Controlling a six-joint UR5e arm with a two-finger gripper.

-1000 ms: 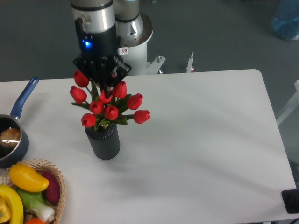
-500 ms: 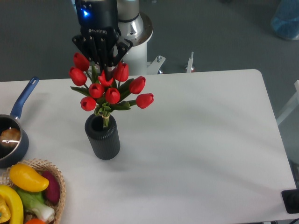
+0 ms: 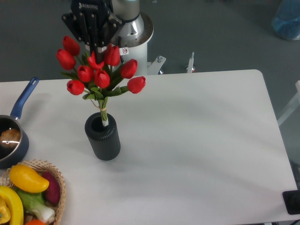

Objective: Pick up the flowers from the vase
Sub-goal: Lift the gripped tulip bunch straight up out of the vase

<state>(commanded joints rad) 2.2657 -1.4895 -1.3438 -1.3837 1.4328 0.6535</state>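
Note:
The flowers [image 3: 96, 70], red tulip buds with green leaves on several green stems tied in a bundle, hang raised above the vase [image 3: 102, 137]. The stems' lower ends still dip into the vase's round mouth. The vase is short, dark grey and ribbed, standing upright on the white table [image 3: 197, 136]. My gripper [image 3: 100, 52] comes down from above into the top of the bunch and is shut on the flowers; its black fingers are partly hidden among the buds.
A blue-handled saucepan [image 3: 11, 133] sits at the table's left edge. A wicker basket [image 3: 33, 194] with vegetables stands at the front left corner. The robot's base [image 3: 133, 33] is behind the table's far edge.
The gripper has risen and shifted slightly left with the flowers, drawing the stems most of the way out of the vase. The vase has stayed put.

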